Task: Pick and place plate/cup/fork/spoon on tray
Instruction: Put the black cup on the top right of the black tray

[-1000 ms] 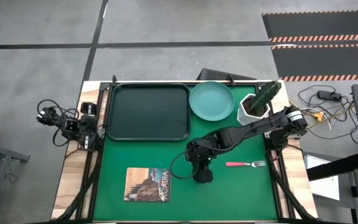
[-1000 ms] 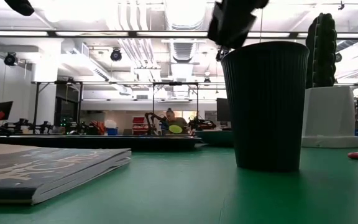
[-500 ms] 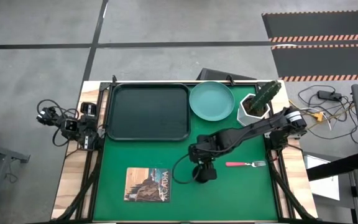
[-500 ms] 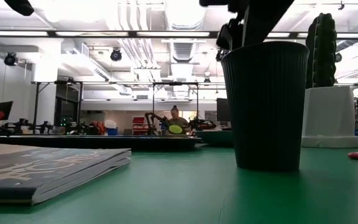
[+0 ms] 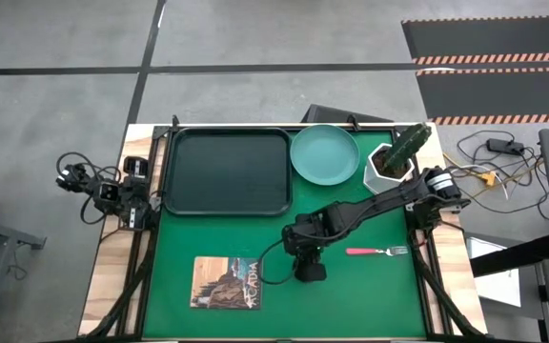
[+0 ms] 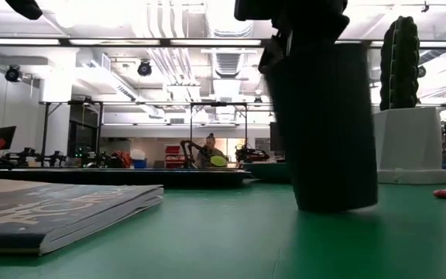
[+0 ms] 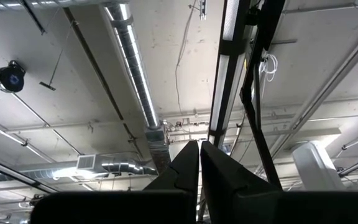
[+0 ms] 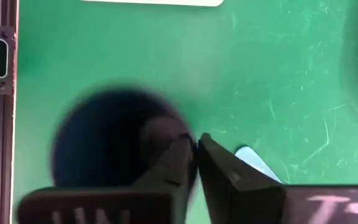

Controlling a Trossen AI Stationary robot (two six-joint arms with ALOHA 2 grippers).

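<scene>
The right pincer (image 5: pixel 309 259) has dropped onto the black cup (image 5: pixel 311 271). Its fingers are pinched nearly together over the cup's rim, one inside and one outside, so it now appears to grip the wall. The cup, straight a moment ago, leans slightly directly beneath the pincer, on the tabletop (image 5: pixel 370 295). Lifting toward the tray (image 5: pixel 227 171) seems next. The left pincer (image 7: pixel 199 180), closed and empty, waits parked.

The small black round cup (image 6: pixel 324 128) looks smeared in the low view, and in the right wrist view it is a fuzzy dark blob just past the right gripper (image 8: pixel 194 149). That gripper's arm covers part of the cup from above. The blue-handled spoon is mostly hidden. The left gripper (image 7: pixel 199 163) sees only ceiling.
</scene>
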